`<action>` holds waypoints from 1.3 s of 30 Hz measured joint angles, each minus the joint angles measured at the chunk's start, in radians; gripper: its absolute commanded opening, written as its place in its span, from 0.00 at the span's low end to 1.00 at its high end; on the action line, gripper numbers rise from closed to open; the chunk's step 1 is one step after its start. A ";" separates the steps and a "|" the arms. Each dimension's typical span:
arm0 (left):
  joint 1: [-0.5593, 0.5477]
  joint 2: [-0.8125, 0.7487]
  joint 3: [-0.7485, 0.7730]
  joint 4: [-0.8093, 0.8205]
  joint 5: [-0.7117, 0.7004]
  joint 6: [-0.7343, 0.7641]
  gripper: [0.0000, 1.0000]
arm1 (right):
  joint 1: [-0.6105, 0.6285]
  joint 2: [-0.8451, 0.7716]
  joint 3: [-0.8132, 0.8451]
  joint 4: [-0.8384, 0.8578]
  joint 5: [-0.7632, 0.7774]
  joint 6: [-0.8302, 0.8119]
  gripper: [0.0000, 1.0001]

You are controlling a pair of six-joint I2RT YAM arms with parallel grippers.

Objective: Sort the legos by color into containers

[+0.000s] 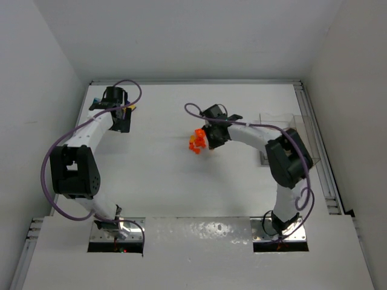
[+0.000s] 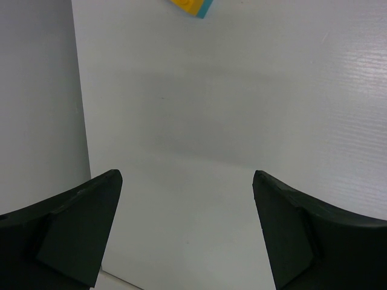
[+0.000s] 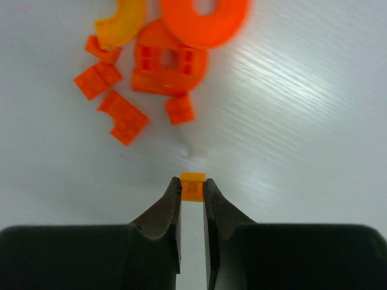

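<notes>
- The white table (image 1: 169,181) carries all the work. Both arms reach out over it from its near edge.
- The containers (image 1: 279,119), clear joined bins, stand at the table's right side, partly behind the right arm. It cannot be told whether any bin holds bricks.
- The left gripper (image 1: 121,118) sits at the far left of the table, well apart from the bins. In its wrist view the left gripper (image 2: 187,178) has its jaws spread wide with only bare table between them.
- The right gripper (image 1: 208,138) is at mid-table, just beside the orange pile (image 1: 197,142), which lies on the side away from the bins. The right arm is clearly the nearer one to the containers.
- In the right wrist view the orange pile (image 3: 163,66) lies ahead of the fingertips: a ring, a round plate, a curved piece and several small bricks, loosely touching.
- The right gripper (image 3: 193,184) has its jaws drawn nearly together, clamped on one small orange brick (image 3: 193,181). The brick pokes just past the tips, clear of the pile. Its long axis cannot be told, nor whether it is lifted off the table.
- Judgement: the coming move is a carry away from the pile toward the bins.
- A yellow and teal piece (image 2: 193,7) lies ahead of the left jaws, cut by the frame edge.
</notes>
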 measured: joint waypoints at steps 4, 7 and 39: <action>0.000 -0.008 0.000 0.000 -0.002 0.002 0.88 | -0.143 -0.222 -0.075 -0.020 0.001 0.044 0.00; -0.001 -0.014 0.010 -0.015 0.051 0.070 0.96 | -0.347 -0.394 -0.121 0.006 0.032 0.077 0.00; -0.185 0.023 -0.001 -0.183 0.417 0.287 1.00 | -0.665 -0.238 -0.087 -0.037 0.201 0.009 0.00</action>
